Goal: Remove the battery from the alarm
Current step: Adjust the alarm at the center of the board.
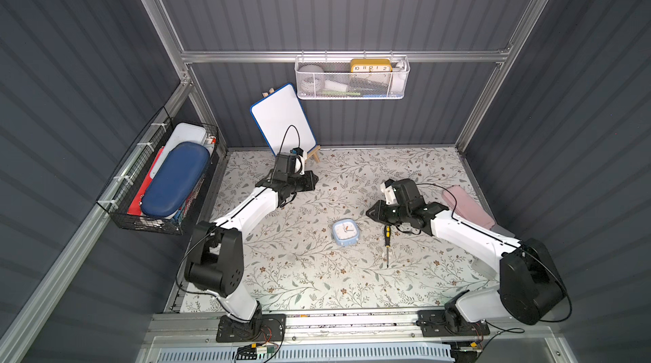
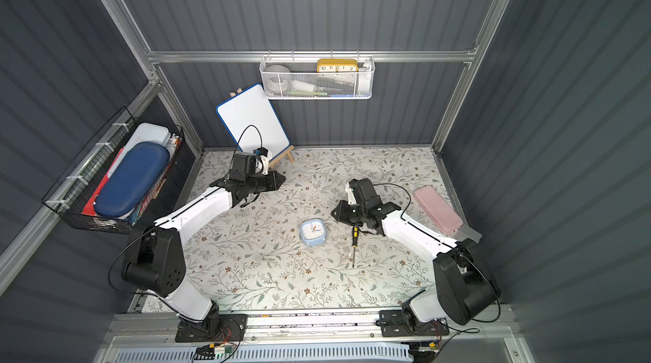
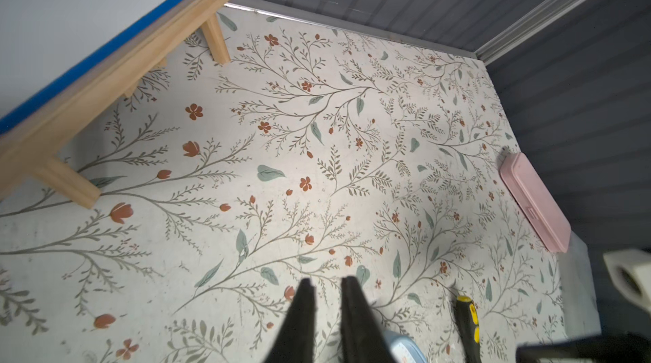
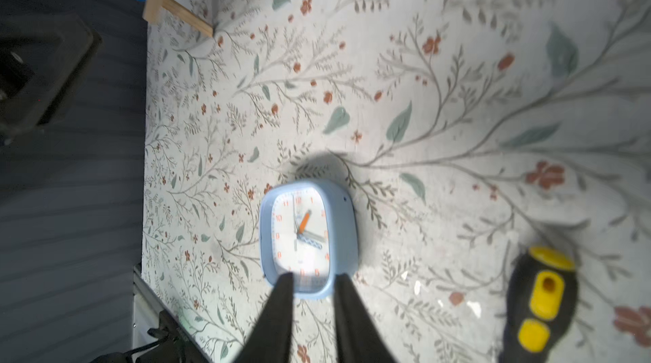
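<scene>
On the table point(image 1: 289, 273), in both top views, the alarm point(image 1: 346, 233) lies flat with its white face up. Its back is therefore against the table and the battery cannot be seen; I judge it sits inside that hidden back. The alarm is almost square and gives no clear long axis. The right end effector point(image 1: 368, 212) is the nearer one, and the alarm lies a little to its left and closer to the robot's base. The left end effector point(image 1: 314, 179) is well apart from it, close to the whiteboard point(image 1: 283, 118). Both forearms are low and point inward. A screwdriver point(image 1: 386, 243) lies near the alarm on its right. From the left wrist view, the left end effector point(image 3: 327, 282) is pressed almost together and holds nothing, and only a corner of the alarm point(image 3: 401, 349) shows. From the right wrist view, the right end effector point(image 4: 313, 278) is likewise drawn together and empty, and its tips appear before the near edge of the alarm point(image 4: 308, 238).
</scene>
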